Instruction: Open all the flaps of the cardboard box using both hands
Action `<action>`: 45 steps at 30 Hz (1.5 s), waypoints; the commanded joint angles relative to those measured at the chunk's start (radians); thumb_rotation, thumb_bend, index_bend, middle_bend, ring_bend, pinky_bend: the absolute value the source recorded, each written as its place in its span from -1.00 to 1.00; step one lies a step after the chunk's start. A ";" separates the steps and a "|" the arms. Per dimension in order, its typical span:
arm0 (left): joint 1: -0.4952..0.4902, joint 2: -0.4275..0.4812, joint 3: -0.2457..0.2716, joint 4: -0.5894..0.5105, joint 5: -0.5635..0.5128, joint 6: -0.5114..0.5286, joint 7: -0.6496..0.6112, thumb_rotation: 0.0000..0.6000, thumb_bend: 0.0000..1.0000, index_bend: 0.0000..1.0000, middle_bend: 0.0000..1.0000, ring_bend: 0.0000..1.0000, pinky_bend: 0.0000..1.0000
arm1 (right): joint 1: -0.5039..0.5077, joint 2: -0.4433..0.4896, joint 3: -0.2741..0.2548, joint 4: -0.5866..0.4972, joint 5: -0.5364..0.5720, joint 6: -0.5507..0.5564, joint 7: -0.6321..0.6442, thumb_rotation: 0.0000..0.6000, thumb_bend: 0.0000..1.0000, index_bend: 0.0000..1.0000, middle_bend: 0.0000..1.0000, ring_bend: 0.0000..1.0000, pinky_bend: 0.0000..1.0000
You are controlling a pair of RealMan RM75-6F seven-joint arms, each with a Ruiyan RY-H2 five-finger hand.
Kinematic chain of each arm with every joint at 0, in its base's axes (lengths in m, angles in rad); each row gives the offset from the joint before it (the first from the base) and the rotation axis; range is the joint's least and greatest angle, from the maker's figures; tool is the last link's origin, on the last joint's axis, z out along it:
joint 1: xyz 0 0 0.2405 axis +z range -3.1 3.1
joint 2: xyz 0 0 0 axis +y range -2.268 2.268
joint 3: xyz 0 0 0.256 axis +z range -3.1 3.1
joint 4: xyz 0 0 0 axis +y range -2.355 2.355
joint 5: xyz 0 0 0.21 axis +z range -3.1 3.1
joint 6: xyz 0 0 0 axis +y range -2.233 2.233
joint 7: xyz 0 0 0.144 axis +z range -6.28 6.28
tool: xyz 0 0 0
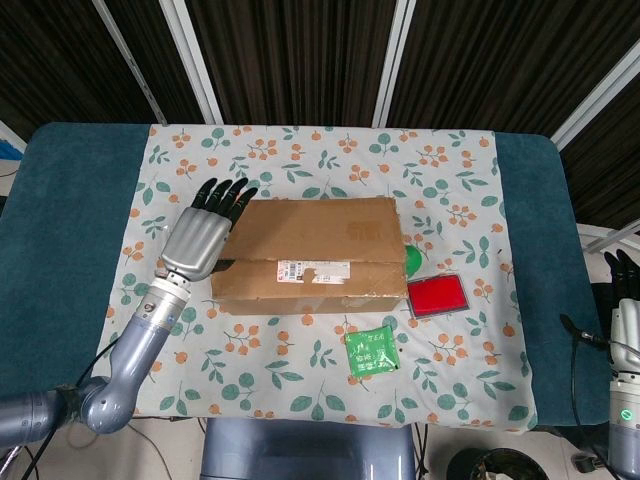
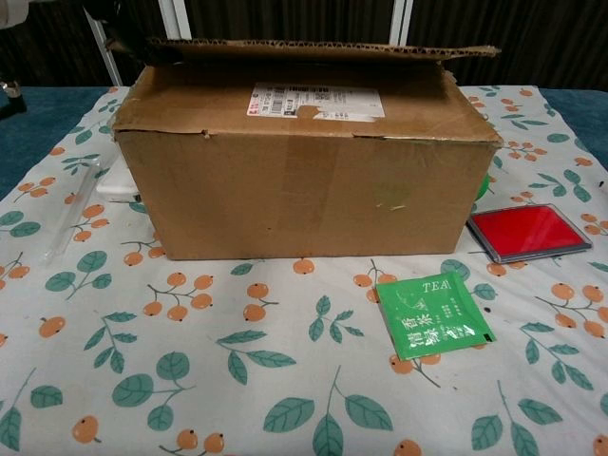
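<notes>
Left hand (image 1: 200, 240), left of centre in the head view: fingers spread, holding nothing, dark fingertips at the left end of the box's (image 1: 312, 255) far flap (image 2: 304, 47), thumb apparently tucked under. Right hand (image 1: 625, 315) idle at the lower right edge, grasp impossible to tell. Judged step: first flap just starting up, near flap flat; next, lifting and folding it back.

So on the table there's one cardboard box (image 1: 312, 254), one green tea packet (image 1: 371, 351), and one red flat case (image 1: 435, 295). Also one white thing (image 2: 118, 185) and one clear tube (image 2: 73, 213) left of the box, plus two robot hands: left hand (image 1: 200, 235), right hand (image 1: 625, 300).
</notes>
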 commanded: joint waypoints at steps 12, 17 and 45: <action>-0.163 0.034 -0.127 0.242 -0.061 -0.071 0.015 1.00 -0.37 -1.00 -1.00 -1.00 -1.00 | 0.000 0.001 0.009 -0.005 0.019 -0.008 0.008 1.00 -0.51 -1.00 -1.00 -1.00 -0.54; -0.227 0.008 -0.128 0.372 -0.109 -0.120 0.040 1.00 -0.37 -1.00 -1.00 -1.00 -1.00 | -0.001 0.003 0.010 -0.009 0.023 -0.010 0.008 1.00 -0.51 -1.00 -1.00 -1.00 -0.54; -0.219 -0.024 -0.049 0.492 -0.167 -0.125 -0.064 1.00 -0.42 -1.00 -1.00 -1.00 -1.00 | 0.005 0.007 0.003 -0.018 0.031 -0.038 0.001 1.00 -0.51 -1.00 -1.00 -1.00 -0.54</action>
